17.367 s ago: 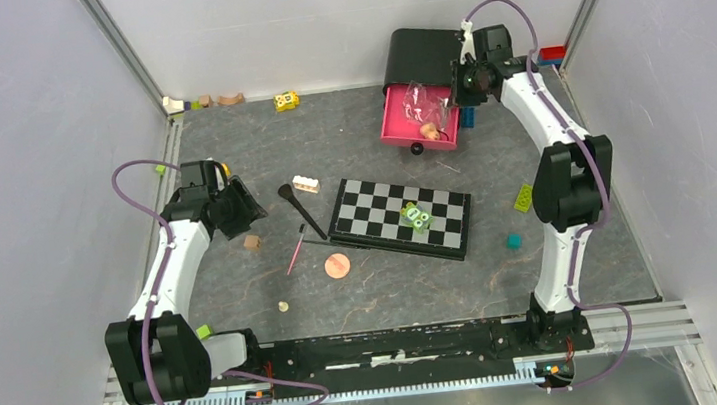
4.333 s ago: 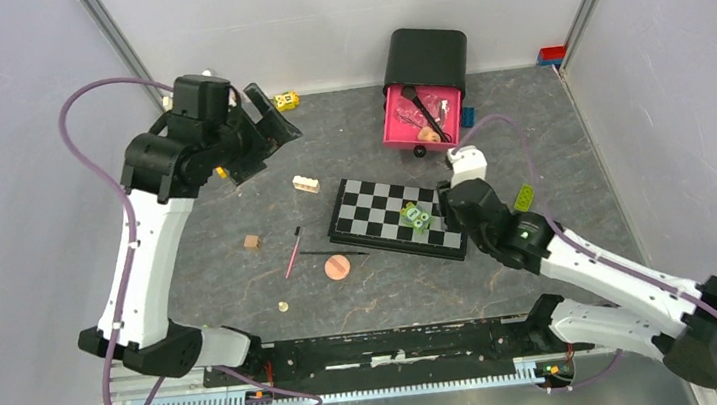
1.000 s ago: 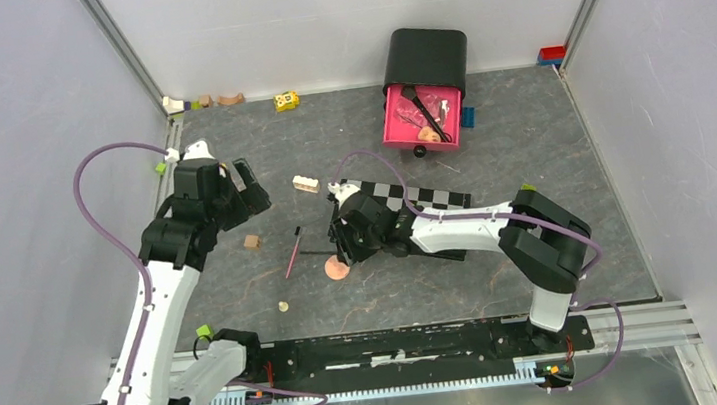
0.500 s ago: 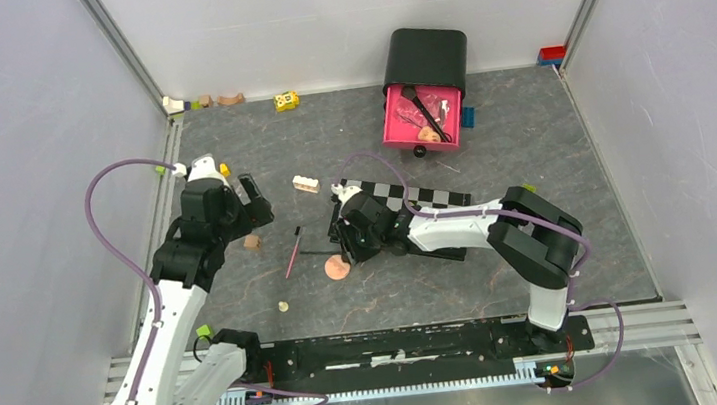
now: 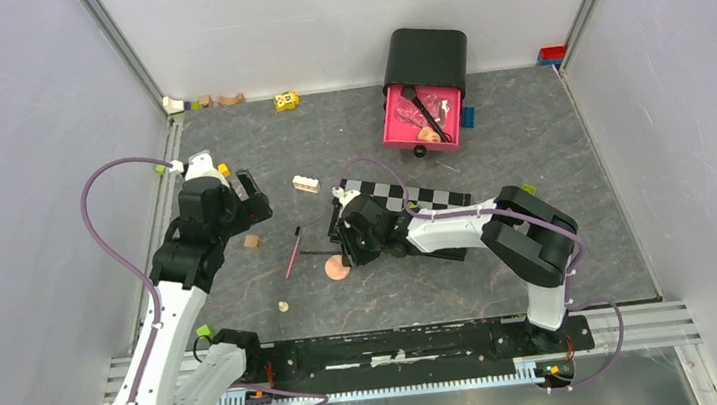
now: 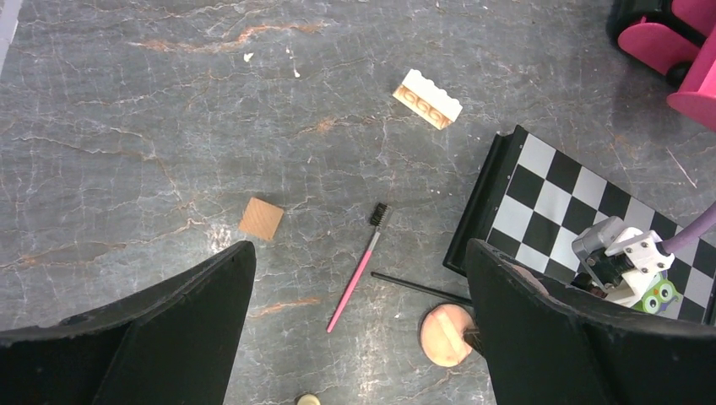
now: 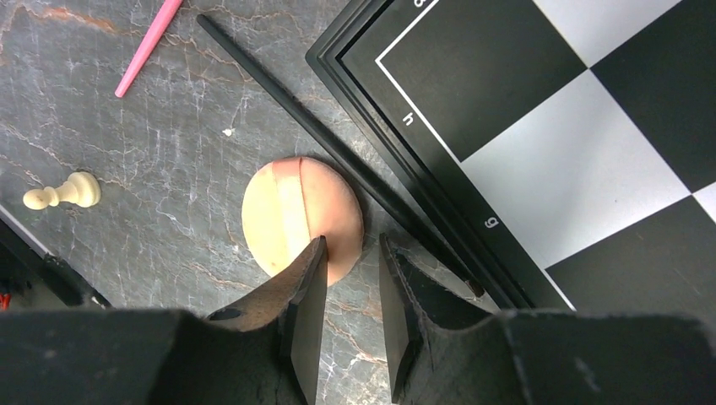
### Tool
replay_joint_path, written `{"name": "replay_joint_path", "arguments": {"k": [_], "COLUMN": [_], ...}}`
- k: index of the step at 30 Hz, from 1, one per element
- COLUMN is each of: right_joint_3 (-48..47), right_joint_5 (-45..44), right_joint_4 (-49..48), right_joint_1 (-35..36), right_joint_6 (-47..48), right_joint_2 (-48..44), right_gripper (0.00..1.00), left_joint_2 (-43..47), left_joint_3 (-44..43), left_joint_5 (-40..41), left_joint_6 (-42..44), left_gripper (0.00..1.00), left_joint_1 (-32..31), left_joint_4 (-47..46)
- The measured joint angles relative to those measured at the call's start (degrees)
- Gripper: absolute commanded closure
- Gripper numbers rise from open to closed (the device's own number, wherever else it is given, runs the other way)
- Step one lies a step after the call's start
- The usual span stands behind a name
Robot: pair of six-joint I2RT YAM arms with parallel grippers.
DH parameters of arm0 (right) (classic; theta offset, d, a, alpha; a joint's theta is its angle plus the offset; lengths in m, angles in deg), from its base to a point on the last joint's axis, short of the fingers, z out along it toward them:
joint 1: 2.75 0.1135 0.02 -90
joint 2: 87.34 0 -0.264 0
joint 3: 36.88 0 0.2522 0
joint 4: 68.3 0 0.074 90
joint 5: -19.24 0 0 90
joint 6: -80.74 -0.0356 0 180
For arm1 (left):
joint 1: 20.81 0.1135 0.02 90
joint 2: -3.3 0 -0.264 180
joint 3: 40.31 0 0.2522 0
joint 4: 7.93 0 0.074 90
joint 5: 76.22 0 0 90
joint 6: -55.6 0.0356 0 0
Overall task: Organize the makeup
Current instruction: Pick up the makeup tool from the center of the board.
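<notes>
The black-and-white chequered board [image 7: 540, 126] is running out past the top and right edges of the right wrist view, and in the top view the right arm is covering much of its left part. Along the board's left rim, the thin black pencil [image 7: 279, 93] is passing out of sight behind one finger [image 7: 414, 304] of the right gripper [image 7: 349, 243]. The other finger is hiding the near edge of the round peach puff [image 7: 291, 207] just left of the board. Farther left of the board, the thin pink-handled brush [image 7: 148, 46] is being cut off by the top edge. Behind the board, the contents of the pink drawer [image 5: 401, 143] are showing too small to tell apart.
</notes>
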Motion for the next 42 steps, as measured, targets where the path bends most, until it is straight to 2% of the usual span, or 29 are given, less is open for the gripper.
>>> {"name": "replay_joint_path", "arguments": {"k": [26, 34, 42], "right_joint_3": [1.1, 2.4, 2.9], "right_joint_5": [2.9, 3.6, 3.9], "right_joint_4": [-3.1, -3.1, -2.5], "right_joint_1": [-0.9, -4.1, -11.0], "right_joint_6": [0.1, 0.9, 2.8], "right_joint_2": [-1.4, -7.7, -14.5], "right_gripper": [0.99, 1.00, 1.00], "left_joint_2": [-1.7, -1.7, -2.4], "left_joint_3": [0.0, 0.0, 0.0], "left_joint_5": [3.1, 3.6, 4.9], "left_joint_6": [1.0, 1.0, 1.0], "left_gripper": [0.00, 0.00, 0.00], "left_joint_1": [0.2, 0.3, 0.6], "left_joint_4": [-0.7, -0.7, -0.6]}}
